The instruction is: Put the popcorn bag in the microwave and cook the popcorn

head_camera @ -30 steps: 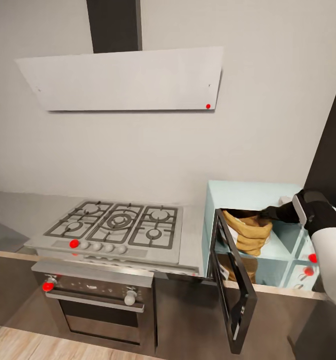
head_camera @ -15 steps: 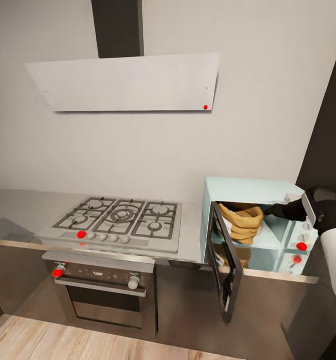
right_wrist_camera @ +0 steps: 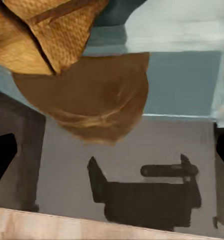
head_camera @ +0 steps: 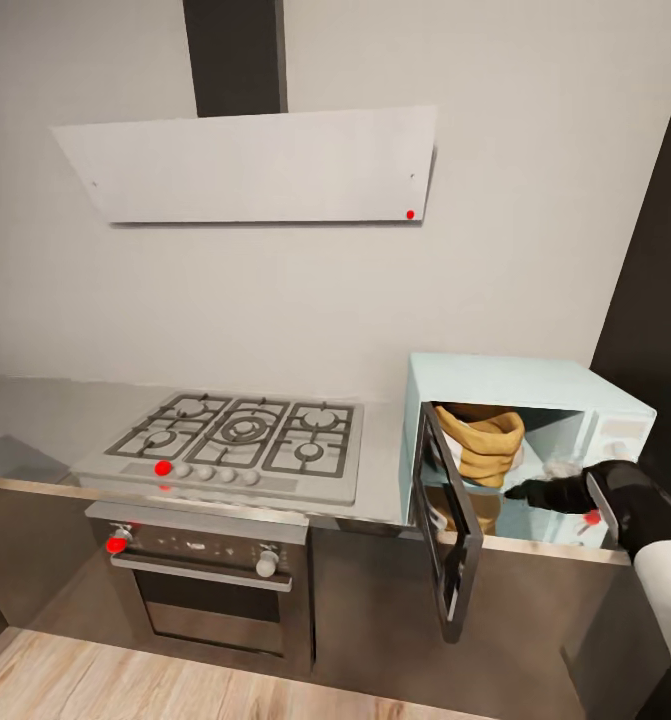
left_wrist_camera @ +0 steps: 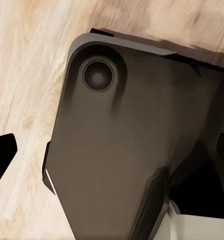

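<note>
From the head camera, we are looking at one pale-blue microwave [head_camera: 535,385] standing on the steel tabletop [head_camera: 380,470] beside a gas hob [head_camera: 240,440]. Its door [head_camera: 453,530] is hanging open. One orange-brown popcorn bag [head_camera: 485,445] is sitting inside the microwave, slumped and folded. Our right gripper [head_camera: 523,491] is hovering just in front of the opening, apart from the bag; we cannot tell how wide its jaws are.

From the left wrist camera, we are seeing the robot's dark base [left_wrist_camera: 132,150] over the wood floor [left_wrist_camera: 26,75]; the jaw gap is not readable here.

From the right wrist camera, we are seeing the bag [right_wrist_camera: 56,35] and its reflection below. Nothing is lying between the dark fingertips [right_wrist_camera: 1,157] at the edges.

We are judging the bag soft, light and floppy, best taken by its rolled rim.
</note>
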Controlling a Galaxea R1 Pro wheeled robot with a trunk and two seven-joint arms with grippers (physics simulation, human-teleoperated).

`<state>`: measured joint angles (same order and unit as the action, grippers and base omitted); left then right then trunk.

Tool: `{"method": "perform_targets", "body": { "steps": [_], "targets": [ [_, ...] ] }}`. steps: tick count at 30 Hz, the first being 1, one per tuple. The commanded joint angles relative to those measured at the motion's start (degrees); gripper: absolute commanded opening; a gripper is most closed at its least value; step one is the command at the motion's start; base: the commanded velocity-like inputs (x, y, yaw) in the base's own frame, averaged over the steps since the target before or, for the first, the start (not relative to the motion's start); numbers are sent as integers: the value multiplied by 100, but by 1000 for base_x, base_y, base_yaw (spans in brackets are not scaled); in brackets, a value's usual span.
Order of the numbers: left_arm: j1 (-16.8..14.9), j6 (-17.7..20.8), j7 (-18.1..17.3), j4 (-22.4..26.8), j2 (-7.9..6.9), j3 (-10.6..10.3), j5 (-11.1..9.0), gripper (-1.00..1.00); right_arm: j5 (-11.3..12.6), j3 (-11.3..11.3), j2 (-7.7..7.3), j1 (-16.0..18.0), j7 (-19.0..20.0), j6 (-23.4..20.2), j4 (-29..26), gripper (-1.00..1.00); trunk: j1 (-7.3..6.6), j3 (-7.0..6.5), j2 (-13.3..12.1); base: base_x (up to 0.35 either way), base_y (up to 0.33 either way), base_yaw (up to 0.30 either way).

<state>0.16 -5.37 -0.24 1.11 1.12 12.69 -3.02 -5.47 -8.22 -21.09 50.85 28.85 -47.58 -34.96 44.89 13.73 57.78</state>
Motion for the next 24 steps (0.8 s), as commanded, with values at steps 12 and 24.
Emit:
{"method": "perform_targets", "body": {
  "steps": [12,24],
  "targets": [
    [2,-8,-2,6,1,14,-32,100,155,-87,497,-498,658,3218,632,100,0,5,5,0,0,0],
    [2,-8,-2,5,2,14,-32,100,1480,-89,535,-500,658,4273,1148,100,0,5,5,0,0,0]
  ]
}}
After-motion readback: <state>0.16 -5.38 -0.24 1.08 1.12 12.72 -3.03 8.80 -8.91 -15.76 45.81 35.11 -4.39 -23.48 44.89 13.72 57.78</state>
